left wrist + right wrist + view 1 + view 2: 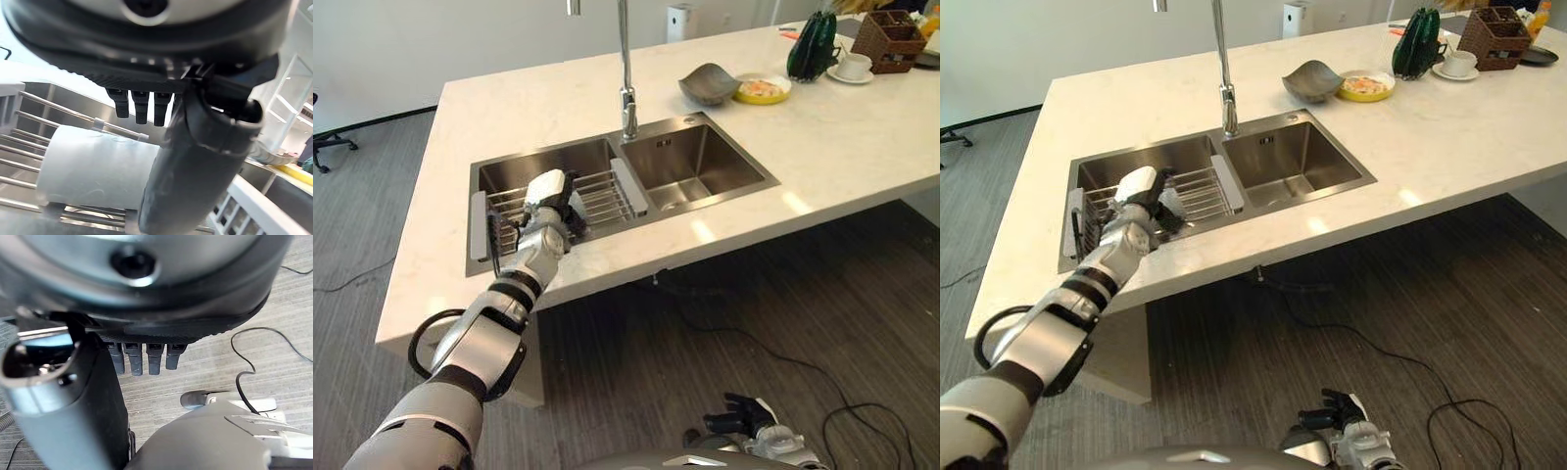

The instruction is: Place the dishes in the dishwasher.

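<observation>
Head stereo pair: high, angled down, sharing the sink (607, 186) and countertop (1449, 137). Wrist cameras: close, along each hand.

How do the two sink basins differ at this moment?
The left basin holds a wire rack laid across it; the right basin has no rack, and its drain shows. The left hand reaches into the left basin, over a white cup lying on its side on the rack; no hand is at the right basin. Both are steel, rectangular and set side by side in the pale counter, with the tap behind the divider.
</observation>
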`<state>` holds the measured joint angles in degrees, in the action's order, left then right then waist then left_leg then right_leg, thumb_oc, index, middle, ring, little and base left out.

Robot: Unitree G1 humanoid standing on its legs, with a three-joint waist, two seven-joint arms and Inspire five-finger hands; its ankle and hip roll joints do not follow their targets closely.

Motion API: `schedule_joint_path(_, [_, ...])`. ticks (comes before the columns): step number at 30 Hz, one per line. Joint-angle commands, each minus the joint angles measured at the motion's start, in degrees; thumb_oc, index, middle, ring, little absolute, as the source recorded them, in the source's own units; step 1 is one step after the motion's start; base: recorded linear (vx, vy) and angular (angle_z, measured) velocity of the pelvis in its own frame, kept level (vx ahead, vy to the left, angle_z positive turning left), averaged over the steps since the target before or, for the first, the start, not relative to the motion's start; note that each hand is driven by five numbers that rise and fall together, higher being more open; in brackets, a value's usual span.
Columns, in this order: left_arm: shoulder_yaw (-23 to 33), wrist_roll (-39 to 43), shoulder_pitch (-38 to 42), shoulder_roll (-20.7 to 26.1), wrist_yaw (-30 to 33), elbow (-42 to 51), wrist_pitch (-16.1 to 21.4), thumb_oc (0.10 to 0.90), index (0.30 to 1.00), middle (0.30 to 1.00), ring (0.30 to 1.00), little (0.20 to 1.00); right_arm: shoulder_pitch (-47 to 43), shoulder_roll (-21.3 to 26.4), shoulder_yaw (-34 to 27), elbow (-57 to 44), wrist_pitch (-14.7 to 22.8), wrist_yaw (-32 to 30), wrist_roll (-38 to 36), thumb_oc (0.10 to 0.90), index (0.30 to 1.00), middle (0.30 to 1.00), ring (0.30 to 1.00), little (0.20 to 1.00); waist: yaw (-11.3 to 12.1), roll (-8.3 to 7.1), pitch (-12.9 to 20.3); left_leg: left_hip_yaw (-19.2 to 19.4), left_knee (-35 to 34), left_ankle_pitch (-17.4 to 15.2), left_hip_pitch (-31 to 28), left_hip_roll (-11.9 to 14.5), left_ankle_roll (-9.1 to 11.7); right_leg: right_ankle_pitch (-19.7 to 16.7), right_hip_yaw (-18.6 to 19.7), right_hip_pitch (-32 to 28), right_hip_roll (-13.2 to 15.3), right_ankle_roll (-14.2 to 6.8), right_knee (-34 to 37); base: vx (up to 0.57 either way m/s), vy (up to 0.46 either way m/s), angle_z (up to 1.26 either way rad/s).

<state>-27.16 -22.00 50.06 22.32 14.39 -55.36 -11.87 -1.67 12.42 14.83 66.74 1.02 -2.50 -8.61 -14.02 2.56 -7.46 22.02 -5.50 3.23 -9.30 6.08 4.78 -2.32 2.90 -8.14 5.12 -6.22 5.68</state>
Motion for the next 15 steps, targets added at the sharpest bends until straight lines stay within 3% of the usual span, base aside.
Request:
schedule_joint_path(1, [-0.36, -0.36, 14.05, 1.85, 0.06, -7.47, 1.35, 0.8, 0.9, 0.9, 0.9, 0.9, 0.94, 1.98, 5.05, 4.51, -1.65, 1.33, 0.49, 0.8, 0.9, 0.9, 0.9, 0.9, 0.53, 1.84, -0.95, -1.02, 0.5, -3.7, -4.44, -0.51, 1.93, 1.75, -5.84, 0.91, 0.31, -2.22, -1.24, 0.0, 0.0, 0.0])
schedule_joint_path(7, [-3.58, -1.44, 18.48, 1.03, -3.91, -14.11, 0.68, 0.8, 0.9, 0.9, 0.9, 0.9, 0.75, 2.32, 5.41, 6.46, -2.11, 2.6, -0.73, 0.8, 0.9, 0.9, 0.9, 0.9, 0.51, 2.99, -1.31, -1.29, 0.5, -3.55, -4.24, -0.72, 1.98, 1.83, -6.18, 0.73, 0.66, -2.43, -1.16, 0.0, -0.003, -0.01])
schedule_joint_path(15, [-5.0, -1.94, 18.51, -1.32, -6.83, -19.82, -0.13, 0.8, 0.9, 0.9, 0.9, 0.9, -1.56, 2.46, 6.68, 6.8, -2.16, 3.02, -1.61, 0.8, 0.9, 0.9, 0.9, 0.9, 0.48, 3.94, -2.03, -1.61, 0.5, -3.47, -3.76, -1.08, 1.95, 1.76, -6.66, 0.76, 0.94, -2.54, -1.09, 0.0, 0.0, 0.0])
